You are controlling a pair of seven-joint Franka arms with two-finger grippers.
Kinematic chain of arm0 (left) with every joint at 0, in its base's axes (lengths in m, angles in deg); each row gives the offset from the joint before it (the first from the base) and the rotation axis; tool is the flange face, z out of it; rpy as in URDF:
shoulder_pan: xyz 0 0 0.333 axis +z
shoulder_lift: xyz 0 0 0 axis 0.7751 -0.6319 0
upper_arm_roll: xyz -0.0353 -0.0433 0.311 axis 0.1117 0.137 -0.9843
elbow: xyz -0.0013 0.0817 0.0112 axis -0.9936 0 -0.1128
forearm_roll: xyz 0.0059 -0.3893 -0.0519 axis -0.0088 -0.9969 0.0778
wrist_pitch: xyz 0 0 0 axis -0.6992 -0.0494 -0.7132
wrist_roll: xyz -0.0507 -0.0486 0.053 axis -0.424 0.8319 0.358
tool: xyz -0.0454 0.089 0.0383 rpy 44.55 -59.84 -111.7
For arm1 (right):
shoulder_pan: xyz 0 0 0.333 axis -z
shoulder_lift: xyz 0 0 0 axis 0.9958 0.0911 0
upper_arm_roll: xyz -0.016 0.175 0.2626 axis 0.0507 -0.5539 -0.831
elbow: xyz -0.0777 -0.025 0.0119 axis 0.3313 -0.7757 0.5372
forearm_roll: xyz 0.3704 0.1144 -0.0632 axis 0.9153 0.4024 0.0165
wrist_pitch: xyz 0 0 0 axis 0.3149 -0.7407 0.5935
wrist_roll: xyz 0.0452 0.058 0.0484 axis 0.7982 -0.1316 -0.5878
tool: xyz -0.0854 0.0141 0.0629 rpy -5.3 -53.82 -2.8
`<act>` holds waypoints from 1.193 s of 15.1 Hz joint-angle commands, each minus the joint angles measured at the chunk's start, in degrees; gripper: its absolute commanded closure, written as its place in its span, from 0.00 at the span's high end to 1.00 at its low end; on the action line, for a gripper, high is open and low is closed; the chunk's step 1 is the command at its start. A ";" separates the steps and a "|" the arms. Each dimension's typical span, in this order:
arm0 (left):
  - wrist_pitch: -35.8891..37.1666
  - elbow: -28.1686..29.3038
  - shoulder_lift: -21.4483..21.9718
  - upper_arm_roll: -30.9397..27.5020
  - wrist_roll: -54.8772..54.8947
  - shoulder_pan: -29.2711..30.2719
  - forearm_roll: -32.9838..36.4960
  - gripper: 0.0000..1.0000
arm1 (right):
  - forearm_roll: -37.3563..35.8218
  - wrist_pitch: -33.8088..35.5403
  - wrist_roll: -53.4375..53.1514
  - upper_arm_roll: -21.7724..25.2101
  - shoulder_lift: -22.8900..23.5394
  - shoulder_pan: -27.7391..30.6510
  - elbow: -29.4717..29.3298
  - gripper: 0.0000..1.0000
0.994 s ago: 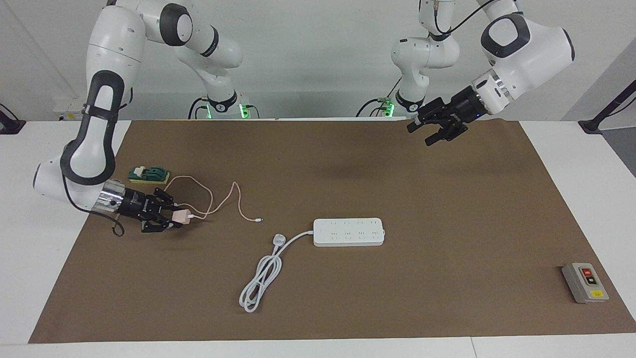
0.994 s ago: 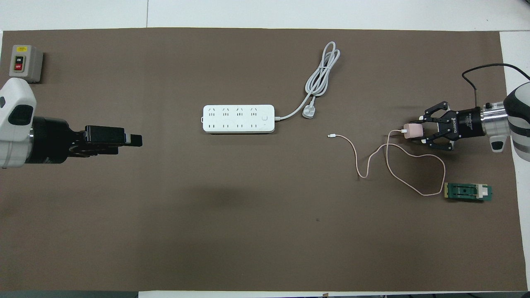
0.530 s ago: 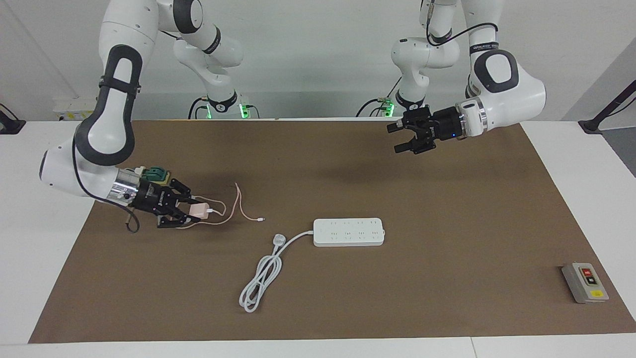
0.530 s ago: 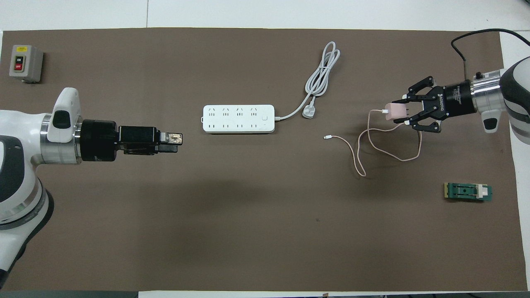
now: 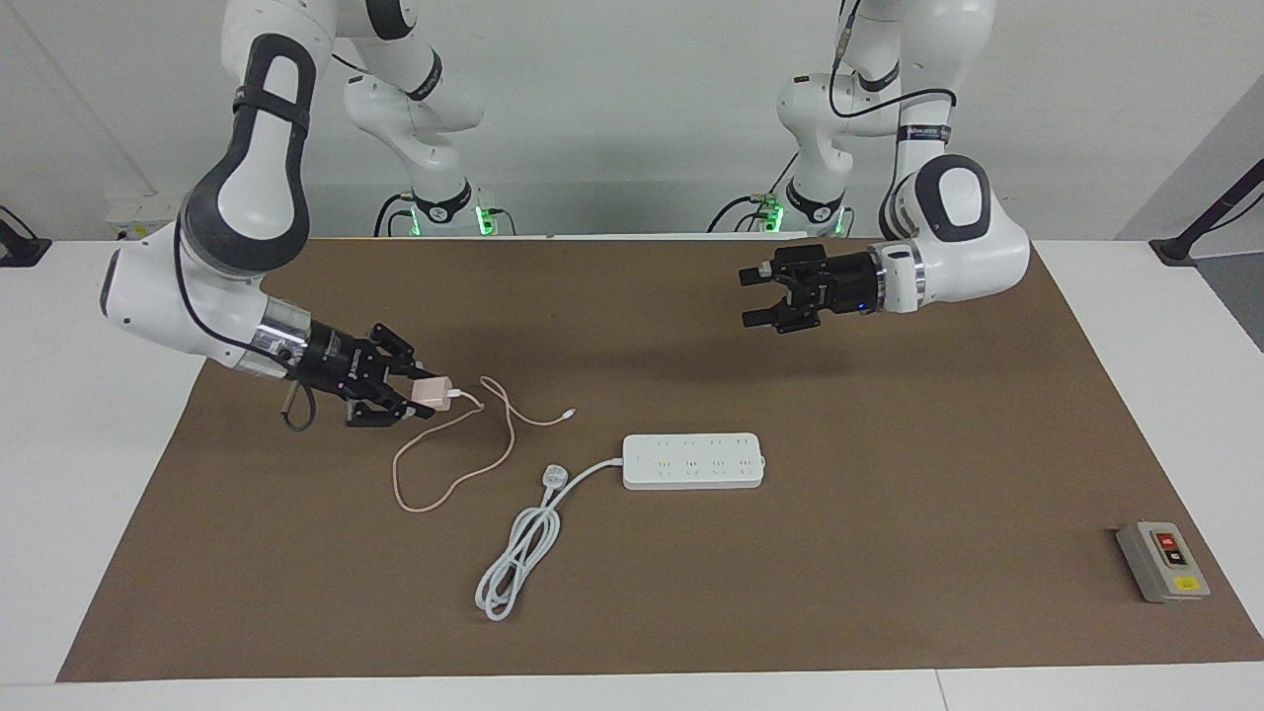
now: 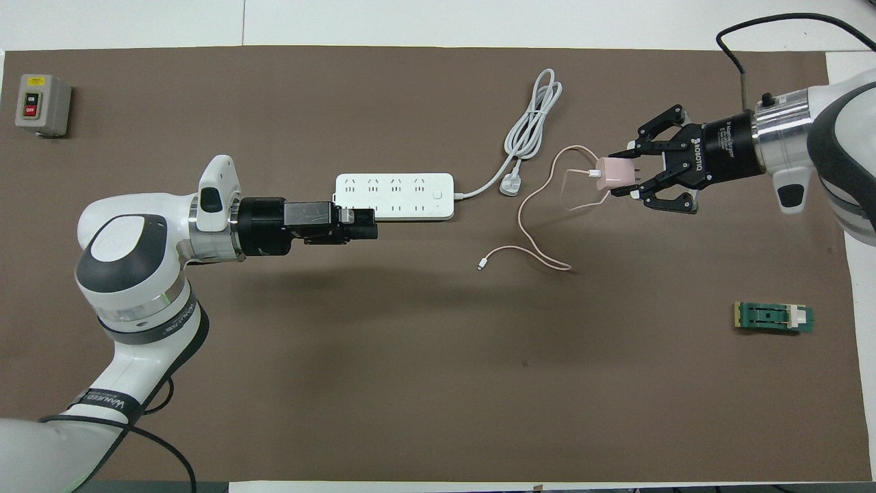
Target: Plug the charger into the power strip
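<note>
Facing view: you see a white desk [image 5: 59,415] under a brown mat [image 5: 889,444] against a pale wall. The right end effector [image 5: 420,392] pinches the pale pink cube charger [image 5: 433,393] above the mat, toward the right arm's end. The left end effector [image 5: 752,297], spread, hovers.

Overhead view: the green block [image 6: 773,318] appears only here. The long white power strip [image 6: 394,196] lies mid-mat, lengthwise along the desk.

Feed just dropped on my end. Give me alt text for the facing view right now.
The right gripper, raised above the mat, is shut on the pink charger, whose cable trails down onto the mat. The left gripper hangs open in the air. The white power strip lies flat mid-table, nothing plugged in.
</note>
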 commanded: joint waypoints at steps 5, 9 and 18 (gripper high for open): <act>-1.74 -7.97 -4.97 -0.49 1.53 -2.40 -1.47 1.00 | 0.08 -4.39 -6.63 0.01 -3.66 -8.56 2.75 0.00; -4.38 -8.06 -5.06 -0.31 1.44 -3.90 -2.70 1.00 | 0.17 -9.04 -10.49 -0.08 -4.19 -13.66 3.89 0.00; -5.26 -6.58 -4.80 0.39 1.00 -6.80 -8.06 1.00 | 0.26 -17.14 -17.45 -0.08 -4.10 -21.58 4.16 0.00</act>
